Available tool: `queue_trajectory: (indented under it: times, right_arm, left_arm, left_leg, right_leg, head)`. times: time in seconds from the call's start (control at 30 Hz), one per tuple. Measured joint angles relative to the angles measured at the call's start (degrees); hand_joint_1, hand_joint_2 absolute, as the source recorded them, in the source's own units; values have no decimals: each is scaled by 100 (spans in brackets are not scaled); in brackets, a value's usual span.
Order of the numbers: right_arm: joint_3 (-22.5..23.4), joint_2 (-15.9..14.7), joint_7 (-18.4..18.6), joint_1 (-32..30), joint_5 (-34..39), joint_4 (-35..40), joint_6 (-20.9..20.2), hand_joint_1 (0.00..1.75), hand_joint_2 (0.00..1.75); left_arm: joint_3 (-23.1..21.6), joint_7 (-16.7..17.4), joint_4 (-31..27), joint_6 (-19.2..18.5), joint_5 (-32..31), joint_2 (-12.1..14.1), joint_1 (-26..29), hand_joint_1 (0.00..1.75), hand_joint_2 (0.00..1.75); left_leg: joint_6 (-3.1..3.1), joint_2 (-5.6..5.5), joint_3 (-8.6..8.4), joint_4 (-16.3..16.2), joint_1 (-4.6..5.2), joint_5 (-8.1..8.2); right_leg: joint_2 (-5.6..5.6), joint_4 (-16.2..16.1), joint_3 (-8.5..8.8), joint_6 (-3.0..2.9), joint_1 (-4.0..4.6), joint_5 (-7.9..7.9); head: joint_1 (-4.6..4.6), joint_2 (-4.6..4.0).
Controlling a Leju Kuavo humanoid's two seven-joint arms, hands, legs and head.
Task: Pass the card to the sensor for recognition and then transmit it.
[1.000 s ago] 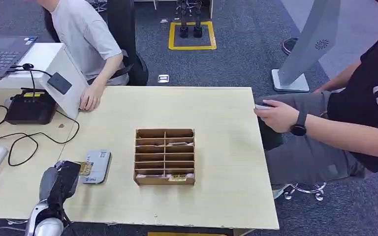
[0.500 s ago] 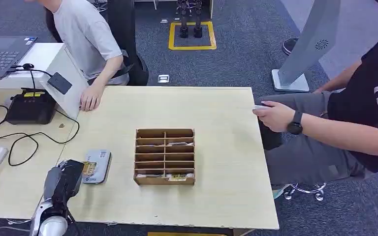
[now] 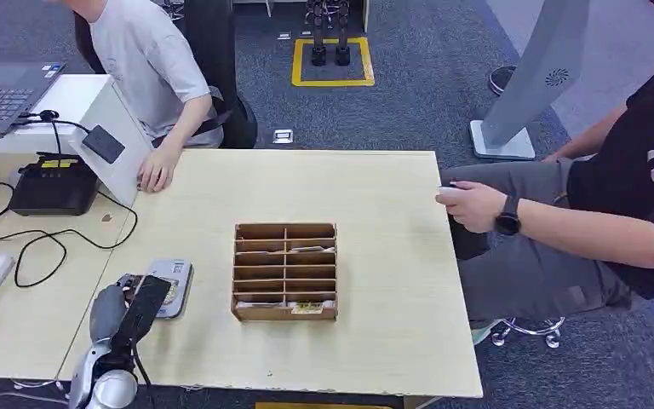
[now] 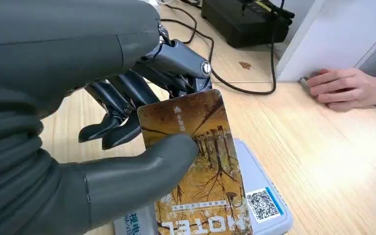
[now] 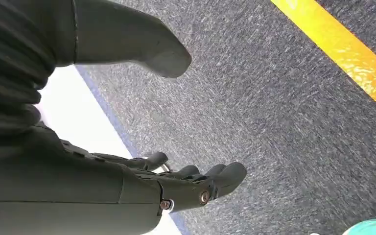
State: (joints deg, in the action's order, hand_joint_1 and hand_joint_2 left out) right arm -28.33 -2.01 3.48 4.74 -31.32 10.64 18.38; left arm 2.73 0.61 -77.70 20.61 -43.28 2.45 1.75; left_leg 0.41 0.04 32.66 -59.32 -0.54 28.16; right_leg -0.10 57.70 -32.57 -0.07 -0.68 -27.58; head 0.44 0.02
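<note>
Left wrist view: the left hand (image 4: pixel 127 147) pinches the card (image 4: pixel 200 171) between thumb and fingers, holding it directly over the grey sensor (image 4: pixel 269 205) on the worktop (image 4: pixel 333 161). In the right wrist view the right hand (image 5: pixel 186 186) hangs over the floor, fingers apart, holding nothing.

Risks, as judged from this position:
- The card is held near one end only; pressing it against the sensor could lever it out of the pinch.
- A tilted card may fail to register.
- Hand-over to a person across the worktop could clip the wooden organiser (image 3: pixel 285 271).

Clearance: the sensor lies near the worktop's front edge, just beside the organiser. Cables (image 3: pixel 43 243) lie further left. Open worktop lies beyond the organiser toward the seated person's hand (image 3: pixel 470 204).
</note>
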Motion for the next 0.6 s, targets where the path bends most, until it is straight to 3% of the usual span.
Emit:
queue_trajectory:
  times: [0.6]
  right_arm:
    - [24,20,-129,2,-87,11,31,0,175]
  left_arm:
    - [-85,170,371,116,-472,2,-106,175,175]
  left_leg:
    - [0,0,-1,0,0,0]
  right_leg:
    - [0,0,1,0,0,0]
  head:
    - [0,0]
